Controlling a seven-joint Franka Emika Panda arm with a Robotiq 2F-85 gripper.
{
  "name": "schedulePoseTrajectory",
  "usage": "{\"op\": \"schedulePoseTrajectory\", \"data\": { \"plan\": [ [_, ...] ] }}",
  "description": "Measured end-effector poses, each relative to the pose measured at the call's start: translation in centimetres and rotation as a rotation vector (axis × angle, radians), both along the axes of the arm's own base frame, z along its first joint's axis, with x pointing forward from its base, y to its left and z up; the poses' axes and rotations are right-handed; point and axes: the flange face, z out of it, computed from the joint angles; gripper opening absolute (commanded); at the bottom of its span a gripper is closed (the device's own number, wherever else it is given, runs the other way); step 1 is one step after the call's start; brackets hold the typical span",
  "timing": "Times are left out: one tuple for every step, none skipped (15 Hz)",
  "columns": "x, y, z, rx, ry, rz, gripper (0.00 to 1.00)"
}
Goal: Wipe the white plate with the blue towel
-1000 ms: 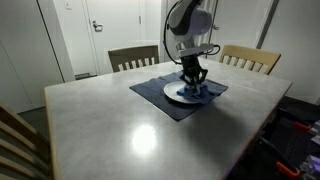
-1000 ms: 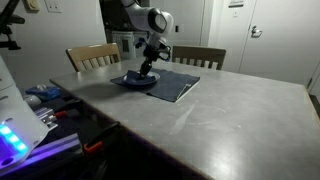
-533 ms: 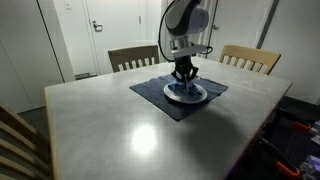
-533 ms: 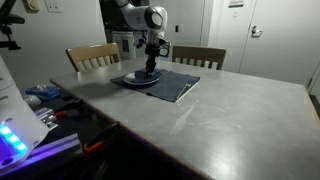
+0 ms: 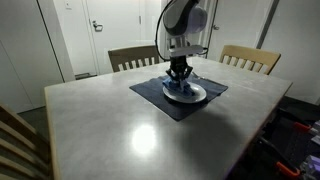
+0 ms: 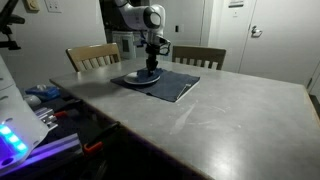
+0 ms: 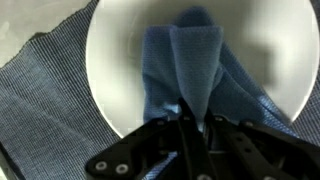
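Note:
A white plate (image 7: 120, 60) lies on a dark blue placemat (image 7: 40, 90) on the table; it shows in both exterior views (image 5: 196, 95) (image 6: 140, 80). My gripper (image 7: 193, 122) is shut on a bunched blue towel (image 7: 190, 55) and presses it down onto the plate. In the exterior views the gripper (image 5: 179, 77) (image 6: 152, 68) points straight down over the plate, and the towel (image 5: 176, 89) shows under the fingers.
The placemat (image 5: 160, 98) (image 6: 178, 85) sits on a grey table (image 5: 110, 130). Wooden chairs (image 5: 132, 57) (image 5: 250, 58) stand behind the table. A cluttered bench with tools (image 6: 50, 100) lies beside the table edge.
My gripper has moved across the plate with the towel, from the side nearer one chair toward the plate's middle and opposite side. The plate and placemat stay put.

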Motion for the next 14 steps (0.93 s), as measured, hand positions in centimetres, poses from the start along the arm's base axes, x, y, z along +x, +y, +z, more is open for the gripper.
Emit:
{"op": "schedulePoseTrajectory", "data": {
  "plan": [
    [0.1, 0.2, 0.0, 0.008, -0.002, 0.03, 0.03],
    [0.2, 0.4, 0.1, 0.017, -0.003, 0.064, 0.03],
    [0.2, 0.7, 0.2, 0.027, -0.005, 0.099, 0.03],
    [0.3, 0.9, 0.2, 0.036, -0.011, 0.138, 0.03],
    [0.4, 1.2, 0.3, 0.047, -0.02, 0.178, 0.03],
    [0.5, 1.6, 0.4, 0.057, -0.03, 0.214, 0.03],
    [0.6, 1.9, 0.4, 0.067, -0.039, 0.246, 0.03],
    [0.6, 2.3, 0.5, 0.077, -0.046, 0.279, 0.03],
    [0.7, 2.7, 0.5, 0.087, -0.052, 0.308, 0.03],
    [0.7, 3.1, 0.6, 0.098, -0.057, 0.336, 0.03],
    [0.6, 3.6, 0.6, 0.109, -0.061, 0.369, 0.03],
    [0.6, 4.2, 0.7, 0.12, -0.062, 0.401, 0.03],
    [0.5, 4.8, 0.8, 0.132, -0.064, 0.434, 0.03],
    [0.5, 5.6, 0.8, 0.145, -0.064, 0.467, 0.03]
  ]
}}
